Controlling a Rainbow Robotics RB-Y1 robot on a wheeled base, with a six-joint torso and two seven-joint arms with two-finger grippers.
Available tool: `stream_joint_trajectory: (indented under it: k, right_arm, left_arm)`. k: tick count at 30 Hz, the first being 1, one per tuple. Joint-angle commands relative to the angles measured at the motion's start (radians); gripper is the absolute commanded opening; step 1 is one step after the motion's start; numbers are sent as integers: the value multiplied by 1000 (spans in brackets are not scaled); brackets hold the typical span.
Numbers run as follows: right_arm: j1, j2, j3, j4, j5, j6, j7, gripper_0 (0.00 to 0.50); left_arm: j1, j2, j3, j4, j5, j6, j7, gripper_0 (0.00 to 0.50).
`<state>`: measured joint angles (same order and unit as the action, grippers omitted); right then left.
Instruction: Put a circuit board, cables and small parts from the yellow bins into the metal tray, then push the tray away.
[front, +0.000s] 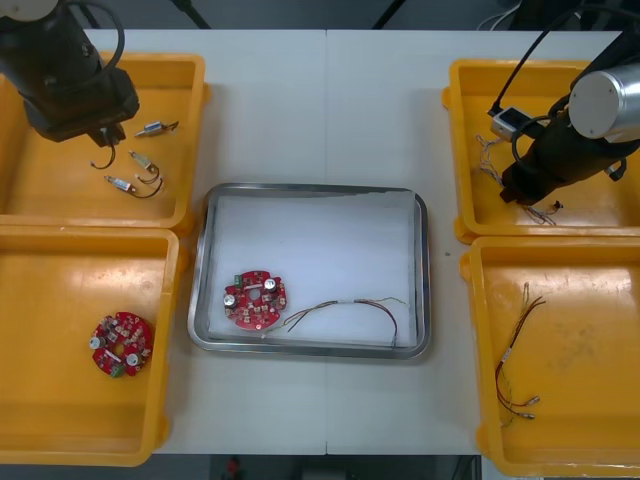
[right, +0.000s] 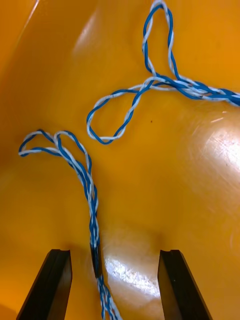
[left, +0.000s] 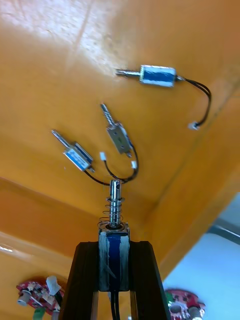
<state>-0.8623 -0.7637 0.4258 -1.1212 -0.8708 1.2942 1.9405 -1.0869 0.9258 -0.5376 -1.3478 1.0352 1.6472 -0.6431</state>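
My left gripper (left: 114, 248), at the frame's upper left over a yellow bin (front: 185, 75), pinches a small metal part (left: 115, 205). My right gripper (right: 114, 257), upper right, stands spread astride a blue and white cable (right: 91, 195). The centre tray (front: 424, 270) holds a circuit board (front: 254, 298).

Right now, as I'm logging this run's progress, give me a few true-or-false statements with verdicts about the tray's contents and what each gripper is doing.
1. The shiny metal tray already holds a round red circuit board. True.
2. The left gripper is open and empty. False: it is shut on a small metal part over a left yellow bin.
3. The right gripper is open, its fingers astride a twisted blue and white cable. True.
4. No cable lies in the tray. False: a thin reddish cable lies beside the board.
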Motion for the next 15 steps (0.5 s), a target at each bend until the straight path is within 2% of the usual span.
stream_joint_trajectory:
  k: [1,6,11,12,14,15]
  right_arm:
    - [8,11,33,-8,16,-15,32,500]
    - [16,11,45,-8,21,-15,32,500]
    - [34,11,51,-8,26,-26,32,500]
    - [34,11,51,-8,26,-26,32,500]
    - [32,11,59,-8,26,-26,32,347]
    - [32,11,59,-8,26,-26,32,191]
  left_arm:
    - [-41,45,33,-79,66,13,54,0]
    - [-39,44,33,-140,82,19,122,0]
    - [33,24,67,-295,57,26,220,0]
    - [33,24,67,-295,57,26,220,0]
    - [71,16,76,-373,31,26,263,0]
    - [85,10,77,-401,14,31,283,0]
